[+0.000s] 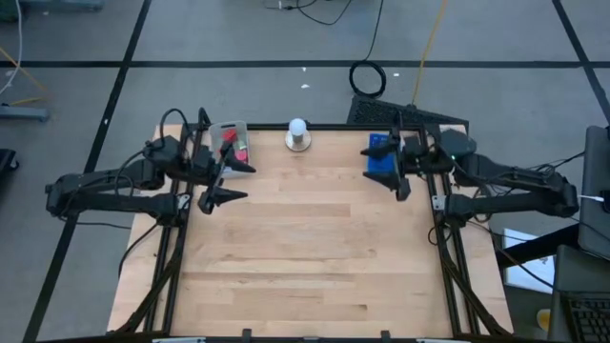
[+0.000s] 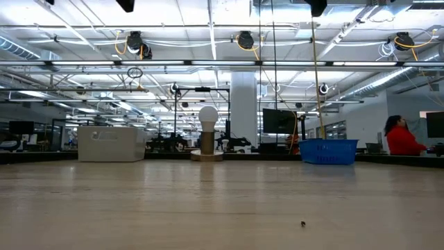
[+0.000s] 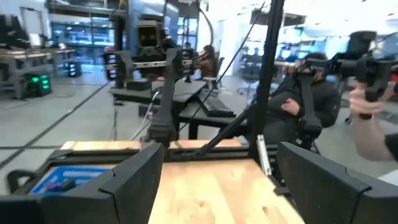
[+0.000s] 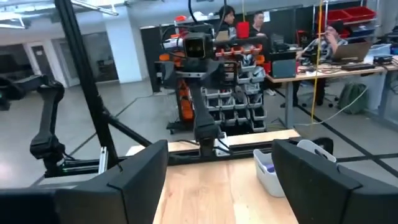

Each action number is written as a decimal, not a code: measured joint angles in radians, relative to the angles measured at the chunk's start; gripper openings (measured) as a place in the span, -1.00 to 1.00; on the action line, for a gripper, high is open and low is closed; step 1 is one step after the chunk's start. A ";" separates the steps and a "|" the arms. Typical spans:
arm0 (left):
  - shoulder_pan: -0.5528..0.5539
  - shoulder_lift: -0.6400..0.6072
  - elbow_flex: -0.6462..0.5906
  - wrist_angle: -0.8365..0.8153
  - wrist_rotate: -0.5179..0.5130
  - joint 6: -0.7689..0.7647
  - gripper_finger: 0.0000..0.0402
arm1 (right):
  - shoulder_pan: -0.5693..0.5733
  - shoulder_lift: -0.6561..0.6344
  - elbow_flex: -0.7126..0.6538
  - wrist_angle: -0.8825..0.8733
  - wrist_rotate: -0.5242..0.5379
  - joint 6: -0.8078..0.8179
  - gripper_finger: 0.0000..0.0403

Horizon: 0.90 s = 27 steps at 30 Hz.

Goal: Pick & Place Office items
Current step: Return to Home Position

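Two bins sit on the wooden table (image 1: 305,248) in the high view: a gray bin (image 1: 232,131) upper left, holding red office items (image 1: 238,151) too small to count, and a blue bin (image 1: 378,164) upper right. One white ball lamp (image 1: 298,133) stands between. The left gripper (image 1: 246,181) and right gripper (image 1: 389,170) hover alongside, both spread wide. A bright workshop lies beyond, with one person in red (image 2: 401,137).

The left arm (image 1: 105,186) and right arm (image 1: 515,181) are matte black: slim straight links joined by bulkier rounded housings. The left claw (image 1: 232,183) and right claw (image 1: 388,171) each carry two broad, flat-faced black fingers (image 3: 134,180) that taper to pointed tips.
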 joint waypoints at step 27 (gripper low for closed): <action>-0.291 -0.240 -0.265 -0.093 -0.554 0.176 0.35 | 0.379 -0.099 -0.300 0.214 0.227 -0.116 0.38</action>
